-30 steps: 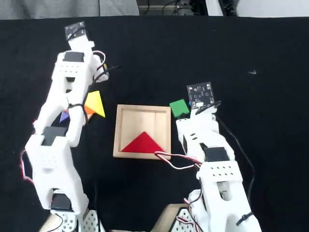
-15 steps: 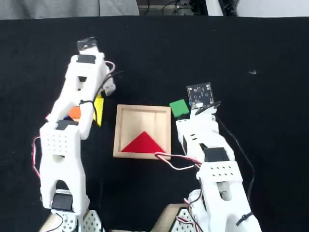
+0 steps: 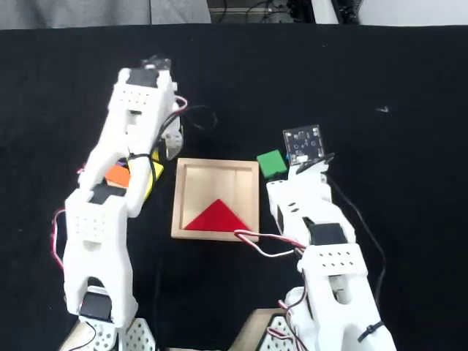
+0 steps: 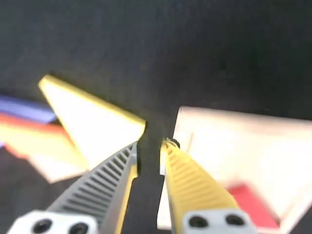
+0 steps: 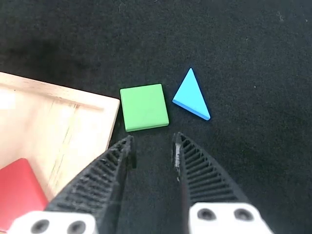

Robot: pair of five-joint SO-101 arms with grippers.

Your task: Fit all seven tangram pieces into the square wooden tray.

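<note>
We see the left claw (image 4: pixel 150 152) narrowly parted, seemingly empty, between yellow triangle (image 4: pixel 92 129) and tray (image 4: pixel 234 141); the right claw (image 5: pixel 152 146) gapes wider beside the green square (image 5: pixel 144 107).

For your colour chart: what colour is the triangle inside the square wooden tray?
The triangle is red; clearest in high view.

Robotics lab: black-draped table (image 3: pixel 409 183), loose cables (image 3: pixel 270 9) at back.
</note>
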